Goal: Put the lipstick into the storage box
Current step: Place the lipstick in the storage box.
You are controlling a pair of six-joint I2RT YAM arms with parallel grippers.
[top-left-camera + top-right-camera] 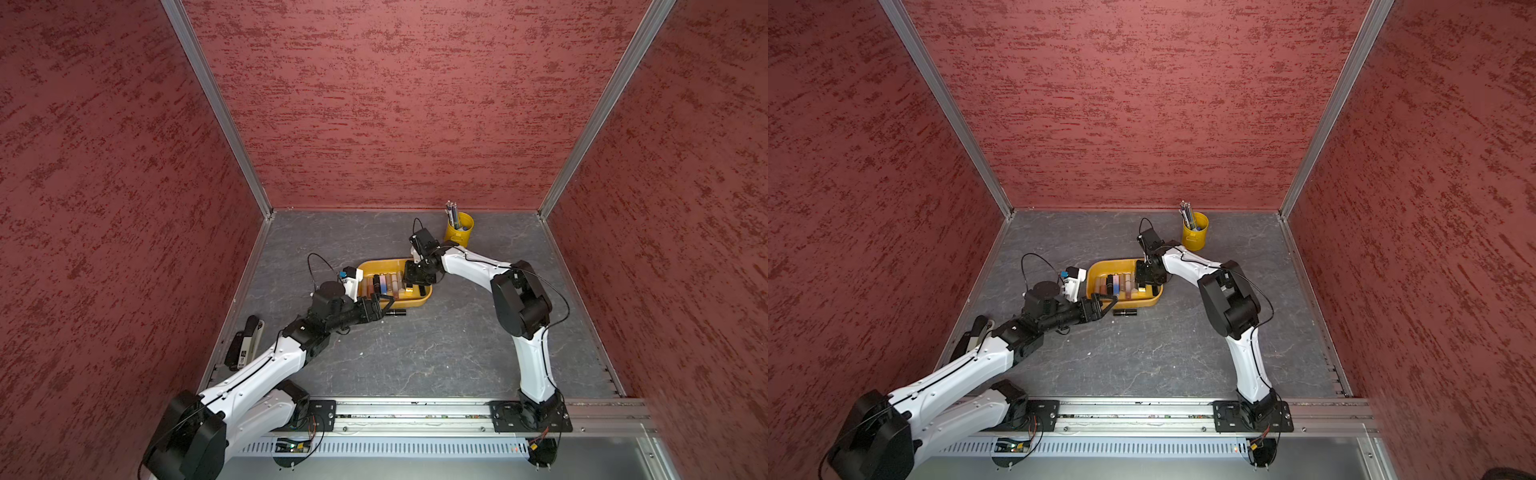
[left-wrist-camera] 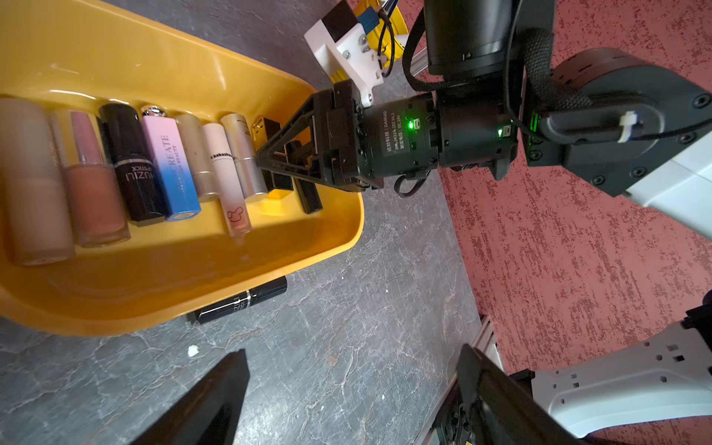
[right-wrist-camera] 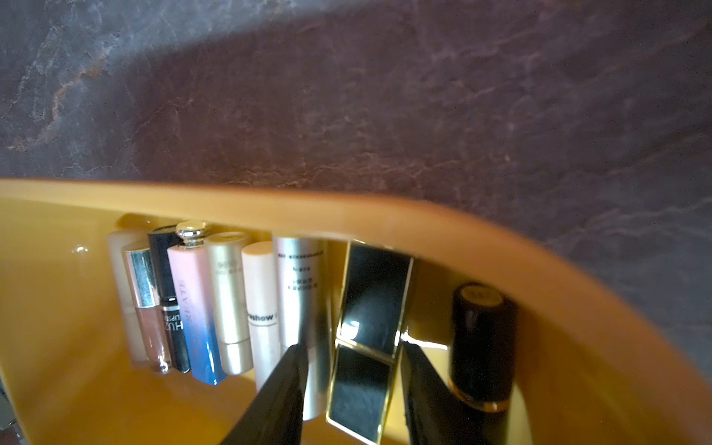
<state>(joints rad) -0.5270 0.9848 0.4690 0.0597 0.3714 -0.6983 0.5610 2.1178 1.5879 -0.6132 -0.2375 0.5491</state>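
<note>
Storage box: on the worktop, holding a row of lipsticks.
Black lipstick: lying outside, just beside the box at 6 o'clock.
Pen cup: at the box's 1 o'clock.

Top views are bright and sharp; the right wrist view shows the storage box only partly blurred.
</note>
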